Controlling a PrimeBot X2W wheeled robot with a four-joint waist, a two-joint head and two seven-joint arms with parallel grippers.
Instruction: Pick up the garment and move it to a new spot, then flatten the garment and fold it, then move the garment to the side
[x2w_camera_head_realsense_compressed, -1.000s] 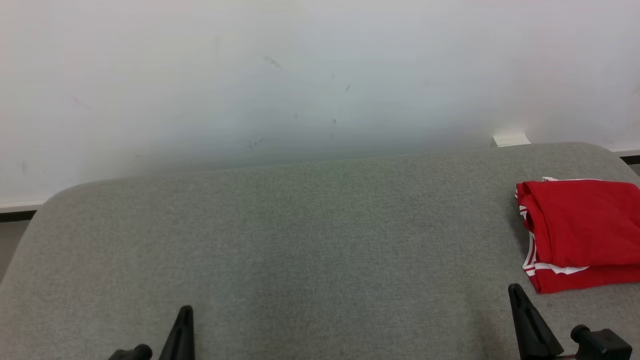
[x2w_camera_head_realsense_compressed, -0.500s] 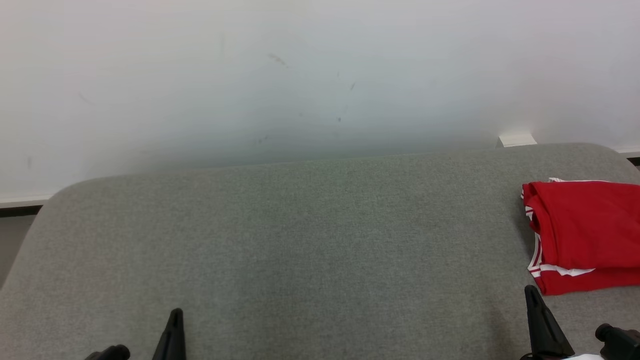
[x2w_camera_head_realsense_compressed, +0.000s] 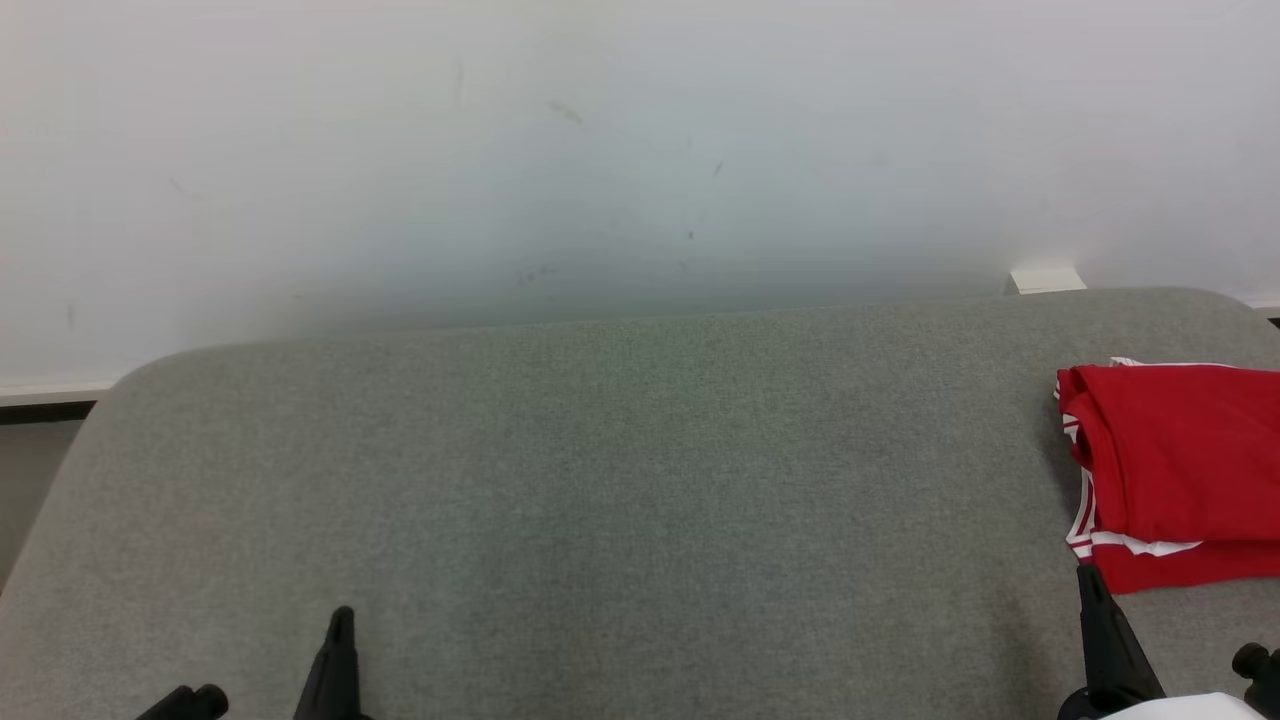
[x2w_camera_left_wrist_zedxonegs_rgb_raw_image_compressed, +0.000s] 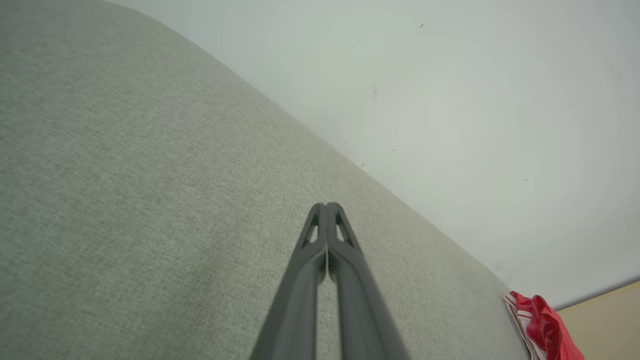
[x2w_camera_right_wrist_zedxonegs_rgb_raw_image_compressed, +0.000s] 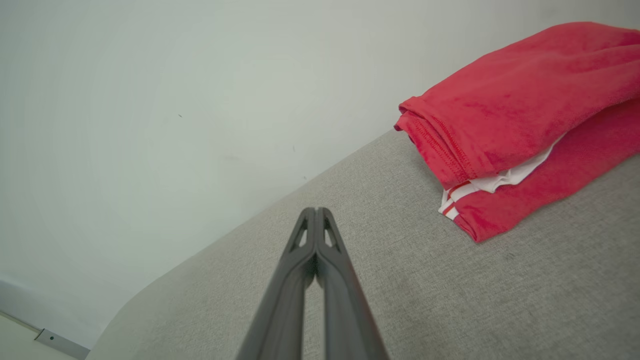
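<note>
The red garment (x2w_camera_head_realsense_compressed: 1180, 470) with white stripes lies folded at the right end of the grey padded surface (x2w_camera_head_realsense_compressed: 620, 480), partly cut off by the picture's edge. It also appears in the right wrist view (x2w_camera_right_wrist_zedxonegs_rgb_raw_image_compressed: 520, 120) and as a small red bunch in the left wrist view (x2w_camera_left_wrist_zedxonegs_rgb_raw_image_compressed: 545, 330). My right gripper (x2w_camera_head_realsense_compressed: 1090, 600) is shut with nothing in it, just below the garment's near left corner and apart from it. Low at the left, my left gripper (x2w_camera_head_realsense_compressed: 340, 630) is shut and empty over bare fabric. The wrist views show each pair of fingers, left (x2w_camera_left_wrist_zedxonegs_rgb_raw_image_compressed: 326, 207) and right (x2w_camera_right_wrist_zedxonegs_rgb_raw_image_compressed: 316, 212), pressed together.
A pale wall (x2w_camera_head_realsense_compressed: 600, 150) rises right behind the grey surface. A small white piece (x2w_camera_head_realsense_compressed: 1047, 279) sits at the wall's foot near the back right. The surface's rounded left corner (x2w_camera_head_realsense_compressed: 130, 390) drops off to the floor.
The whole head view has drifted, so the camera has turned a little to the left. Both grippers have moved slightly outward toward the picture's sides. The garment lies as before.
</note>
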